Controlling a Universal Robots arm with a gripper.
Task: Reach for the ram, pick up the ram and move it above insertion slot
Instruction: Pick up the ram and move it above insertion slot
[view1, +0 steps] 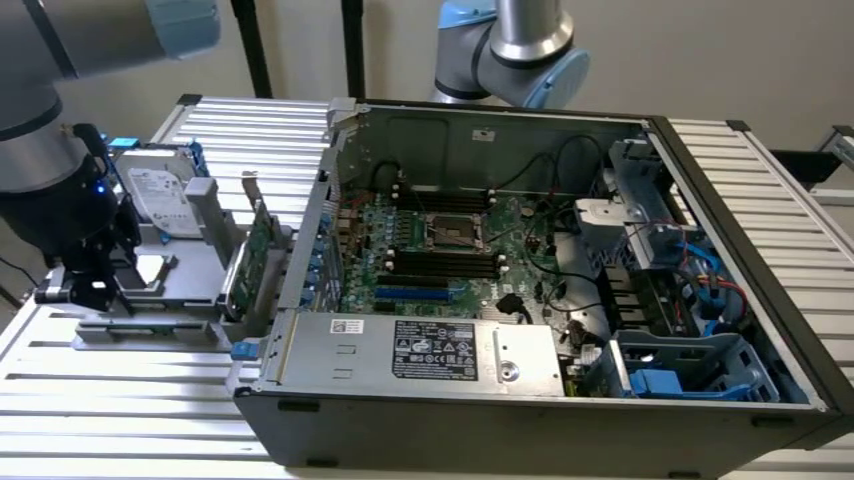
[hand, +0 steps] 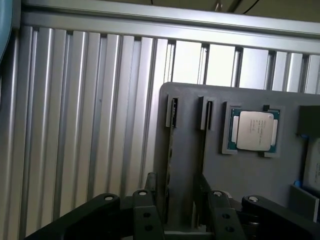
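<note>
Wrist view shows the ram (hand: 171, 150), a long, thin circuit-board stick seen edge-on and dark, standing in a narrow slot of the grey plastic holder tray (hand: 250, 175). The black two-finger gripper (hand: 176, 192) straddles it, fingers spread with one on each side; whether either touches it is unclear. A second narrow slot (hand: 207, 115) lies just beside, then a silver-capped square processor chip (hand: 255, 130). The tray rests on the ribbed aluminium table (hand: 75, 125). In the exterior view the gripper (view1: 91, 285) hangs over the tray at that view's left, beside the open black computer case (view1: 534, 420).

table (hand: 75, 125): you see ribbed bare metal, dull sheen
holder (hand: 250, 175): matt grey plastic
gripper (hand: 175, 185): matt black
</note>
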